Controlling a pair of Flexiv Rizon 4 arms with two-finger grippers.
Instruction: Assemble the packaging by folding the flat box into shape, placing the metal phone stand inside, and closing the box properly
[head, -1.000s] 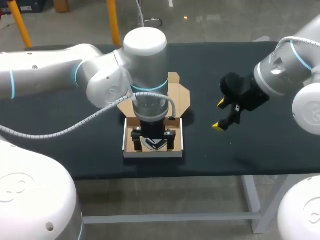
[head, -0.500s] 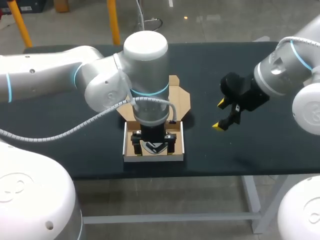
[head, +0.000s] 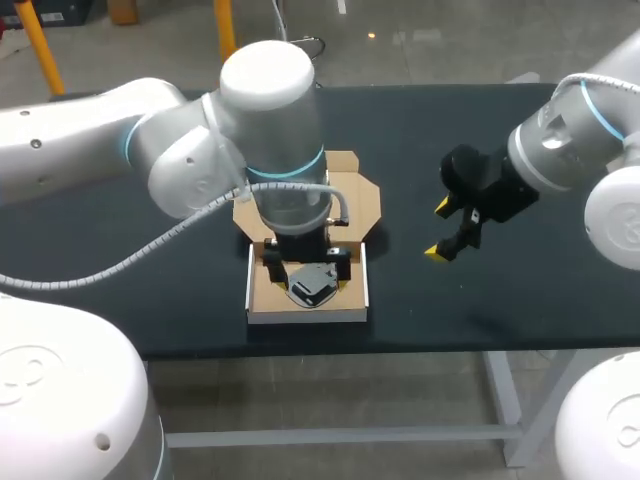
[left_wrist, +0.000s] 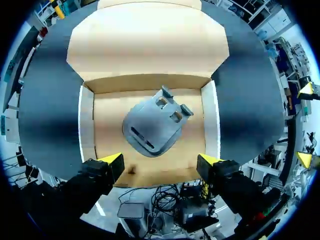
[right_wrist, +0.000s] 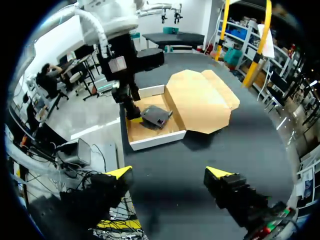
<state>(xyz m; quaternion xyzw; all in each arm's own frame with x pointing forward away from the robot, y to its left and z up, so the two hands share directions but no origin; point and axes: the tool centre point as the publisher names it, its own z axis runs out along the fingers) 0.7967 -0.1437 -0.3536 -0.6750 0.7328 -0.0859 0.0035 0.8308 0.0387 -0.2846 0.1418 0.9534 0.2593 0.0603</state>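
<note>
The cardboard box (head: 260, 300) stands formed on the dark table, white outside, its lid (head: 362, 205) lying flat behind it. A grey metal phone stand (head: 312, 286) lies loose on the box floor (left_wrist: 111, 125), tilted. My left gripper (head: 305, 262) hangs open just above the box, its yellow tips (left_wrist: 112, 161) clear of the stand (left_wrist: 152, 127) on either side near the front wall. My right gripper (head: 441, 229) hovers open to the right of the box, empty. In the right wrist view the box (right_wrist: 155, 139), stand (right_wrist: 155, 115) and lid (right_wrist: 200, 100) lie ahead of that gripper (right_wrist: 170, 172).
My left arm's wrist (head: 272, 140) covers the rear part of the box. Dark table (head: 500, 290) spreads bare between the box and the right gripper and along the front edge.
My left gripper has risen up and back out of the box, leaving the phone stand lying on the box floor. The right arm has not moved.
</note>
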